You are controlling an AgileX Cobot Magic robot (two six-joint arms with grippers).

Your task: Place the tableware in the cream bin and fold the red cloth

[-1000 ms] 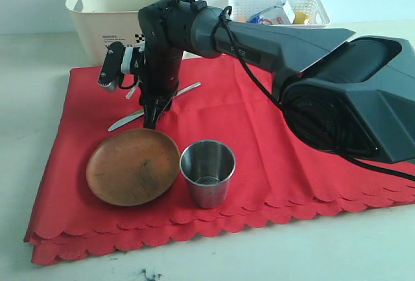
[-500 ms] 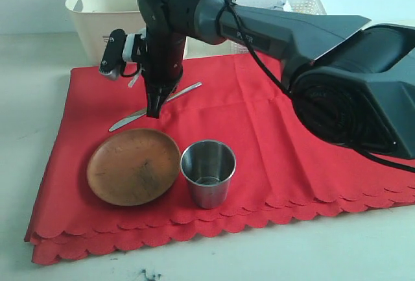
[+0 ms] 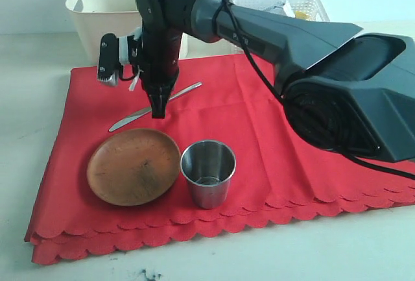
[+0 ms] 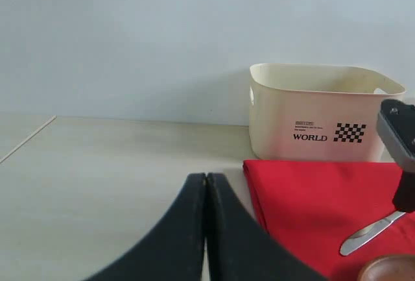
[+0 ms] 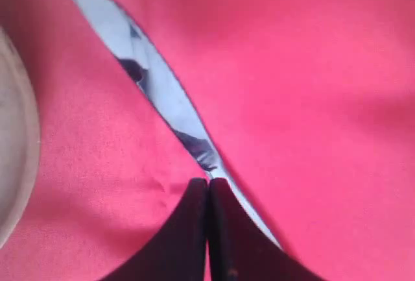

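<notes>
At the far left of the red cloth [image 3: 259, 138], your right gripper [image 3: 157, 111] stands tip-down over the silver knife [image 3: 130, 120]. Its fingers [image 5: 191, 229] are pressed together with no gap showing. The knife lies flat on the cloth, running diagonally from near-left to far-right. In the right wrist view the tips meet right at its edge, but that view is too close to confirm whether they are touching the metal.

Recommended handling:
- Part the fingers just wider than the knife's narrow width and set them squarely across it.
- Come down around mid-length so the knife does not tip once it is lifted.
- The knife is thin and the fabric is soft, so take care not to pinch the cloth along with it.
- Lift straight up, then carry the knife to the cream bin [image 3: 104, 8], which stands just beyond the cloth's far-left edge.
- Release it low inside the walls.

The wooden plate [image 3: 133, 166] and steel cup [image 3: 207, 174] sit on the near side of the cloth, close to the knife's near end. Keep your descent off the plate rim.

Your left gripper [image 4: 206, 180] hangs over the bare surface to the left of the cloth, with its fingers closed on nothing. It is out of the way of this step.
</notes>
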